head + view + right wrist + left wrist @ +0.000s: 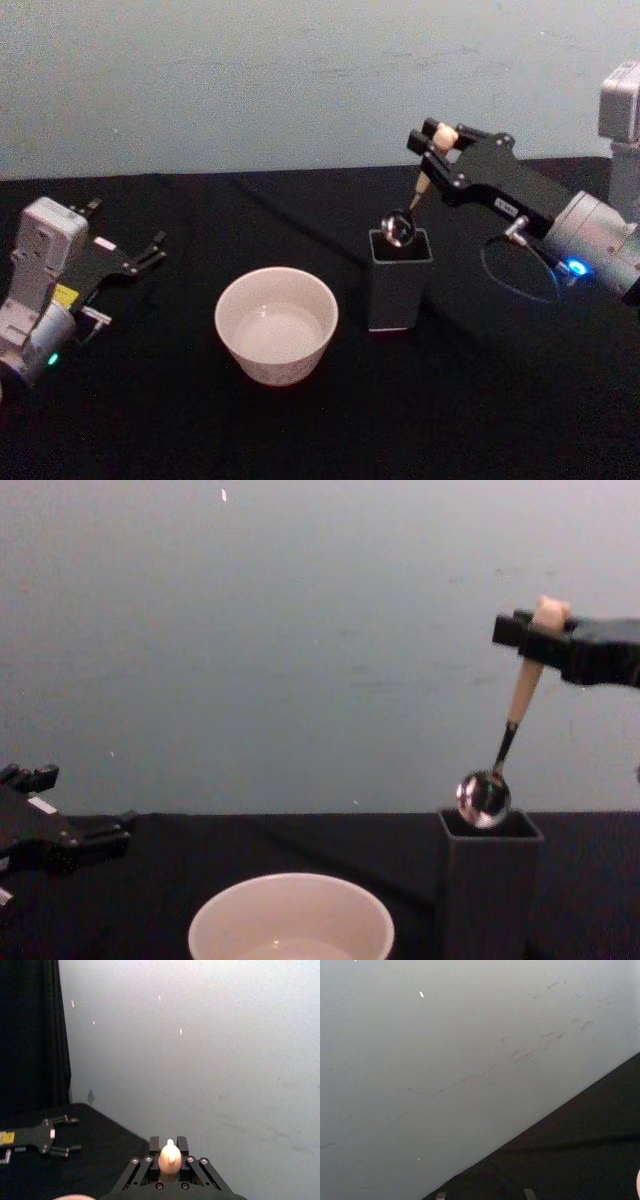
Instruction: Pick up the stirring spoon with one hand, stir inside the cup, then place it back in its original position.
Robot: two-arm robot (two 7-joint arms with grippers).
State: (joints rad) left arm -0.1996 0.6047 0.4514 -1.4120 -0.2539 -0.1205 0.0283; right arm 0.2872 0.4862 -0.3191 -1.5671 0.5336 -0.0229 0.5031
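Metal bowl of the stirring spoon [520, 702] hangs right at the mouth of the holder [487, 890], below and a bit left of the right hand [535, 630]. Risk: spoon is tilted, so a sideways move w/o enough lift could clip the holder rim, tipping it or twisting the spoon in the grip. Pinch is high up by the bear head, so it may pivot. That right hand is closed tight on the cream handle, touching nothing else. Wide cup [276, 325] sits on the desk [500, 400], lower and further left of it. Idle left hand [125, 232] parked far left, fingers spread, holding nothing
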